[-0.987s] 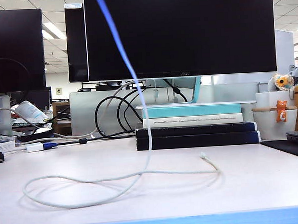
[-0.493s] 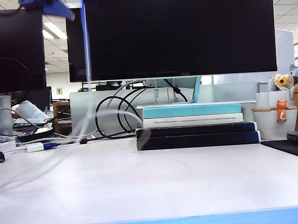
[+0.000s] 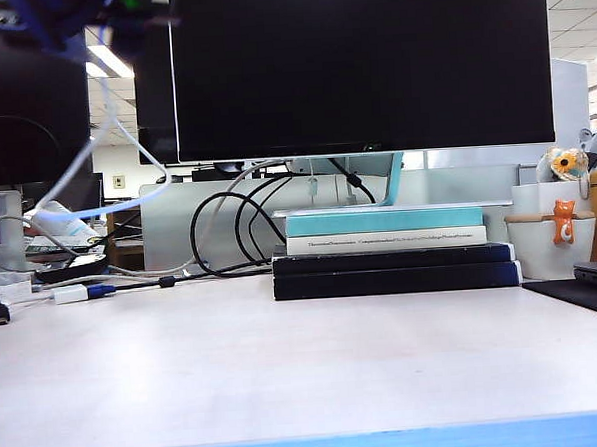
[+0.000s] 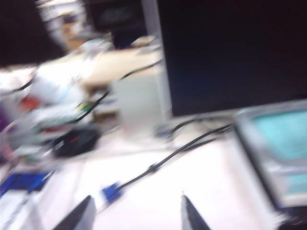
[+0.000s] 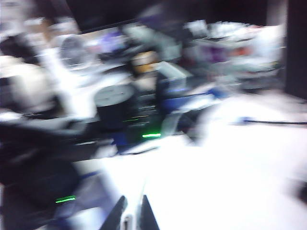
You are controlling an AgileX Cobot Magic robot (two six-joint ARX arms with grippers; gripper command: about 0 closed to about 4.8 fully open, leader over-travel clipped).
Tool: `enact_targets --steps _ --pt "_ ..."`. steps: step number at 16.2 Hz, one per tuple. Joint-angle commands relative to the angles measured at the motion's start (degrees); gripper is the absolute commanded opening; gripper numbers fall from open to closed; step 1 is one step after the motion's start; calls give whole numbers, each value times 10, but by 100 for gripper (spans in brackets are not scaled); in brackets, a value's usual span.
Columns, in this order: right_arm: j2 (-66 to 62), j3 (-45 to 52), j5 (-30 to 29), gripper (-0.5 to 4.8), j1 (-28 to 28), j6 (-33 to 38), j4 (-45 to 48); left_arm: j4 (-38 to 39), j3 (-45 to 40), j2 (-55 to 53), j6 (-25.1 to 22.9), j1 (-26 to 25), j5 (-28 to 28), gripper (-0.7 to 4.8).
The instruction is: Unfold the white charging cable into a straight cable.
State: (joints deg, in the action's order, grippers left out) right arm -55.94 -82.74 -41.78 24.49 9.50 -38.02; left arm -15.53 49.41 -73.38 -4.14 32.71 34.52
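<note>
Right gripper [image 5: 130, 213] has its fingers nearly together on a thin whitish piece that looks like the white charging cable [image 3: 95, 164], though blur makes the grip hard to confirm; in the exterior view the cable hangs in the air at the upper left in blurred loops, off the white table [image 3: 306, 363], below a dark smeared arm at the top corner. Left gripper [image 4: 136, 213] hovers above the table with its fingers apart and nothing between them, near a black cord with a blue plug [image 4: 111, 192].
</note>
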Motion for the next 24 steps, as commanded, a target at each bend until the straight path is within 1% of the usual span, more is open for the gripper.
enact_targets --steps 1,2,3,4,5,6,7,8,9,12,13,15,17,18,19,20,22,23,24 --pt "28 -3 64 -8 -97 -60 -63 7 -32 2 0 0 30 244" --pt "29 -3 77 -8 -151 -78 -87 13 -44 2 1 0 30 244" --pt "27 -3 76 -8 -180 -88 -96 13 -50 2 0 0 30 244" --pt "24 -2 76 -8 -243 -108 -112 17 -57 5 -2 -1 48 244" --pt "22 -2 77 -8 -284 -124 -121 25 -61 10 -7 -2 60 244" --pt "19 -2 91 -8 -317 -133 -125 39 -63 18 -9 -5 63 244" --pt "15 -2 137 -8 -332 -152 -125 49 -64 26 -17 -5 69 244" --pt "5 -2 200 -8 -334 -173 -128 53 -64 35 -25 -14 68 244" --pt "-7 -2 242 -8 -334 -194 -131 56 -64 42 -30 -21 68 244" --pt "-30 -2 290 -8 -339 -206 -132 84 -66 61 -30 -46 68 244" --pt "-34 -2 302 -8 -351 -214 -131 89 -72 69 -29 -56 67 244" --pt "-45 -2 306 -8 -393 -215 -121 96 -97 98 -29 -83 67 244" --pt "-62 -2 335 -8 -422 -215 -116 99 -122 132 -25 -110 67 244" --pt "-74 -2 341 -8 -433 -215 -115 100 -134 152 -16 -125 66 244" --pt "-104 -2 343 -8 -443 -218 -110 108 -157 193 -13 -146 38 244" --pt "-123 -2 349 -8 -468 -220 -106 122 -172 213 -15 -157 34 244" --pt "-138 -2 337 -8 -515 -212 -102 156 -190 238 -15 -190 -8 244" --pt "-141 -2 301 -8 -535 -199 -99 160 -199 250 -15 -212 -30 244" --pt "-143 -2 241 -8 -548 -191 -93 164 -203 263 -14 -239 -65 244"
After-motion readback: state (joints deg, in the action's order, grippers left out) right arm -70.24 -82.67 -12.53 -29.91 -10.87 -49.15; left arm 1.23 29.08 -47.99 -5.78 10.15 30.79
